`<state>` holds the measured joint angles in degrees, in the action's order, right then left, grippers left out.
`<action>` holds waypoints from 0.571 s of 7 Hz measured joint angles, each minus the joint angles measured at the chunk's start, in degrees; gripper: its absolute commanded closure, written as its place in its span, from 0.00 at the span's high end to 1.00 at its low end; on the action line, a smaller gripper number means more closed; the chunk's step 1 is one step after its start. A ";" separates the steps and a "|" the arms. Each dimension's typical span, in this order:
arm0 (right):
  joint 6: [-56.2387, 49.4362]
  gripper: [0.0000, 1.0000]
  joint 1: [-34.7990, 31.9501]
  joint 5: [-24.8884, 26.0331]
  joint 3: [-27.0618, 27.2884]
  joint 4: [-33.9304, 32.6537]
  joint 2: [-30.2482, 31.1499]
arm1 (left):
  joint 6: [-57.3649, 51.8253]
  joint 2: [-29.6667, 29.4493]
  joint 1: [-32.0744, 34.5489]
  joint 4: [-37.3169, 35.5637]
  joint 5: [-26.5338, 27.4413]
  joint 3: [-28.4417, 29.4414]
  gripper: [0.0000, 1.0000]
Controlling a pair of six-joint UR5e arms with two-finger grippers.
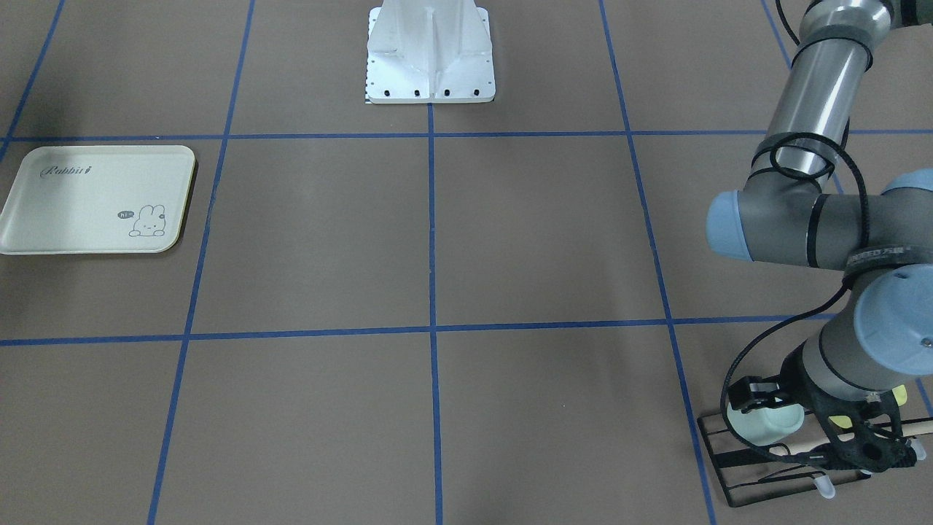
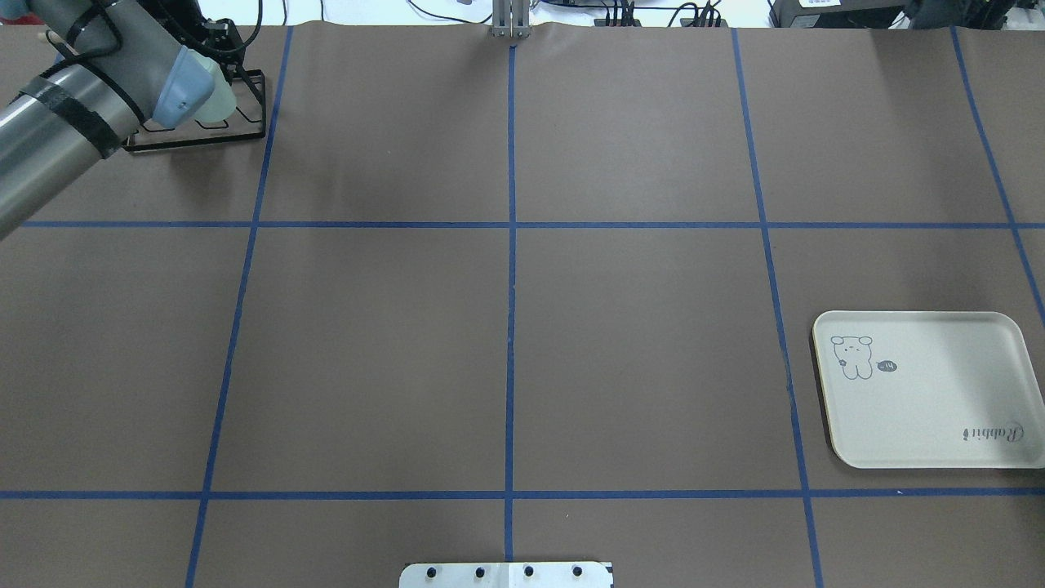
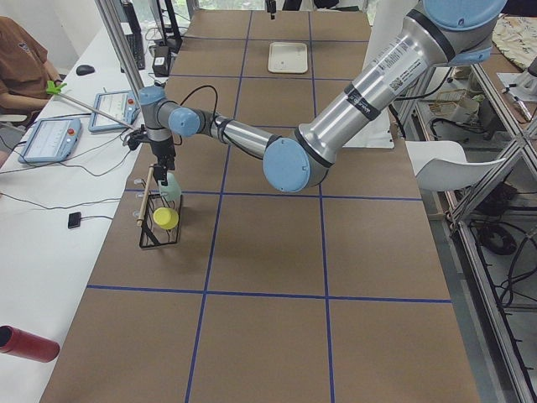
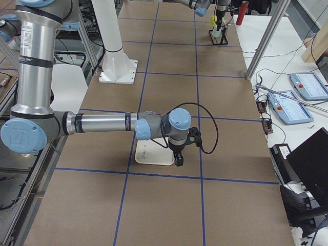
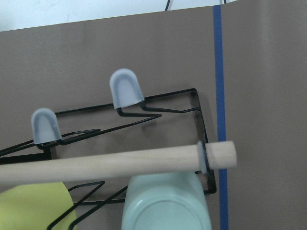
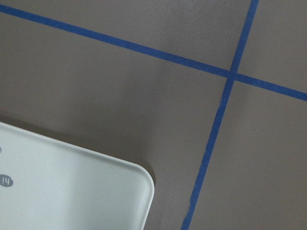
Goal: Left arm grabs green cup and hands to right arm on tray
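Note:
The green cup (image 1: 769,424) hangs mouth-down on a black wire rack (image 1: 736,467) at the table's far left corner; it also shows in the overhead view (image 2: 216,102) and bottom centre of the left wrist view (image 5: 165,206). My left gripper (image 1: 853,452) hovers right over the rack, close to the cup; I cannot tell if its jaws are open. The cream tray (image 2: 931,408) lies bare on the right side. My right gripper (image 4: 179,162) hangs just over the tray's corner (image 6: 72,187); it shows in both side views, but I cannot tell its state.
A yellow-green cup (image 5: 33,208) sits on the same rack beside the green one, under a wooden rod (image 5: 120,163). The white robot base plate (image 1: 430,65) stands at the middle of the table's near edge. A table with tablets and a seated person (image 3: 21,59) runs along the far edge.

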<state>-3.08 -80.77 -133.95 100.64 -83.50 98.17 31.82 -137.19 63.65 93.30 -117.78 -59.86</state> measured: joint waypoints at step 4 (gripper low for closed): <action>0.00 1.00 0.00 0.00 -0.09 -0.07 0.00 | 0.00 -0.29 -0.19 1.48 0.00 2.33 0.90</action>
<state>-3.08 -80.77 -133.95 100.55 -83.57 98.17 31.82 -137.48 63.46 94.78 -117.77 -57.52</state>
